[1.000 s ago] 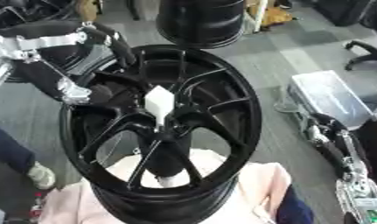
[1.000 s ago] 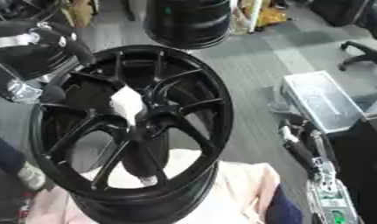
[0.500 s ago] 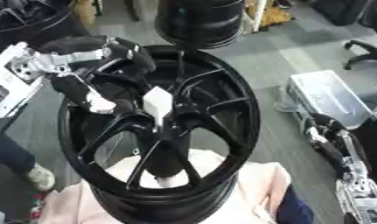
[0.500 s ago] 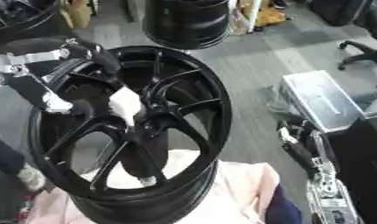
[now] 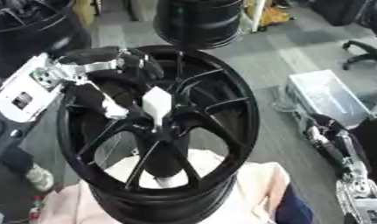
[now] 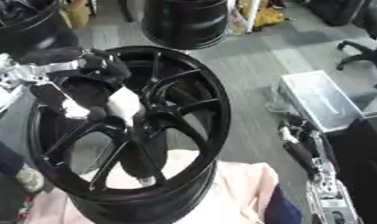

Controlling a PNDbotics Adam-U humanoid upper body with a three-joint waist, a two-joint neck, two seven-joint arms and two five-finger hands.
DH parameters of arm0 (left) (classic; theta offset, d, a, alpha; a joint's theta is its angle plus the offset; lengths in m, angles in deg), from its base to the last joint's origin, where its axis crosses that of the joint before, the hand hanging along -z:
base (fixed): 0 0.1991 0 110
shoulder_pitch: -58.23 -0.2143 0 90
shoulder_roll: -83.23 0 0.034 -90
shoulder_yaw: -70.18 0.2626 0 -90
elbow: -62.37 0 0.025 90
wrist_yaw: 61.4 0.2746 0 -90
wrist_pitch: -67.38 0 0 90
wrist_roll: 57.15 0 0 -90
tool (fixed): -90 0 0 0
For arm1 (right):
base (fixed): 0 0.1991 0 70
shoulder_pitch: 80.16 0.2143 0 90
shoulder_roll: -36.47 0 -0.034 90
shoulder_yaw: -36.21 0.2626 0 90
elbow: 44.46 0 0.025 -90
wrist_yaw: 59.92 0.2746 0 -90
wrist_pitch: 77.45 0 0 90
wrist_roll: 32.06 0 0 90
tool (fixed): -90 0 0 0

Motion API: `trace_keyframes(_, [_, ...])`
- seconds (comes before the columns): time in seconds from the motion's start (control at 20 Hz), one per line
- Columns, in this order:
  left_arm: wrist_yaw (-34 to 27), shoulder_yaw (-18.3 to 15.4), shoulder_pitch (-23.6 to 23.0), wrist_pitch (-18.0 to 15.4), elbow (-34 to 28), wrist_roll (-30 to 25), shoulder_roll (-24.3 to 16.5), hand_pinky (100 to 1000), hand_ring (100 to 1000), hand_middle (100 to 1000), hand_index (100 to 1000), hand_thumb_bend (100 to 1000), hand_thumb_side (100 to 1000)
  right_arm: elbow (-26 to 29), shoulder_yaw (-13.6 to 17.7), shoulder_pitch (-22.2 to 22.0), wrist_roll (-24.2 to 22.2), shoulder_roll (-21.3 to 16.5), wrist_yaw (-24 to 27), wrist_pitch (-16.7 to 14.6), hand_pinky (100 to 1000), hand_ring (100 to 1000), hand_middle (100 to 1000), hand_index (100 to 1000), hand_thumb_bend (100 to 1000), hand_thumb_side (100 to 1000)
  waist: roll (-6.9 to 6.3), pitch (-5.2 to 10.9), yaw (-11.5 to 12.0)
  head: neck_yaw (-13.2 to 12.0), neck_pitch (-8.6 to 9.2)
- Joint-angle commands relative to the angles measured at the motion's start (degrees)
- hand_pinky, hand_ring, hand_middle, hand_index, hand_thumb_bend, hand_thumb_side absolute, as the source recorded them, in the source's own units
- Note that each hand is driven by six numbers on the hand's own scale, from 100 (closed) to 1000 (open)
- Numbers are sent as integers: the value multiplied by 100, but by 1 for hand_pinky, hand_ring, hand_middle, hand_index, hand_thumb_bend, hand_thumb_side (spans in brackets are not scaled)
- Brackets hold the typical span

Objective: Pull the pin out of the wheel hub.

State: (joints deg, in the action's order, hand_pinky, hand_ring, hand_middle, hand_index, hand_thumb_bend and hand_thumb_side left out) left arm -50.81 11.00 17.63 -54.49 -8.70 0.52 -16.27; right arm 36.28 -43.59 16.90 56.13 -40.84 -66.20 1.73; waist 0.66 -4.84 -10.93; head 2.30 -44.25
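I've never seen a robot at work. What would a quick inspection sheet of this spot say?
Surface: pale pink cloth under the wheel, grey floor around.
Job's things: black wheel hub lying face up; white pin standing at its centre.
Clutter: second black wheel behind; grey case at right.
Hands: left hand over the spokes, fingers beside the pin; contact unclear. Right hand idle at right.
Cables: nothing seen.
Surroundings: office chair far right.
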Motion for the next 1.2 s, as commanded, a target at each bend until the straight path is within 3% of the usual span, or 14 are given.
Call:
trace_keyframes(0.05, [132, -106, 148, -2009, 123, -1964, 80, 821, 744, 759, 856, 392, 498, 91, -7, 61, -16, -59, -17, 0, 675, 627, 685, 795, 148, 456, 14, 75, -11, -18, 13])
trace_keyframes(0.35, [155, -97, 157, -2010, 270, -1964, 215, 810, 711, 701, 824, 369, 485, 92, -12, 66, -22, -47, -15, -2, 676, 627, 685, 795, 150, 455, 20, 72, -30, -22, 13])
trace_keyframes(0.65, [86, -74, 139, -1982, 357, -1964, 255, 788, 629, 548, 716, 302, 459, 89, -13, 67, -23, -44, -15, 0, 676, 627, 684, 795, 150, 455, 23, 70, -34, -28, 13])
trace_keyframes(1.0, [-90, -44, 133, -1819, 348, -1964, 245, 769, 559, 406, 594, 151, 287, 84, -13, 68, -22, -41, -15, 2, 676, 627, 684, 796, 152, 456, 23, 72, -34, -20, 13])
trace_keyframes(1.2, [-293, -106, 165, -1626, 260, -1964, 224, 760, 537, 373, 565, 100, 256, 82, -10, 66, -21, -40, -16, 2, 676, 627, 684, 796, 152, 455, 25, 74, -31, -8, 13])
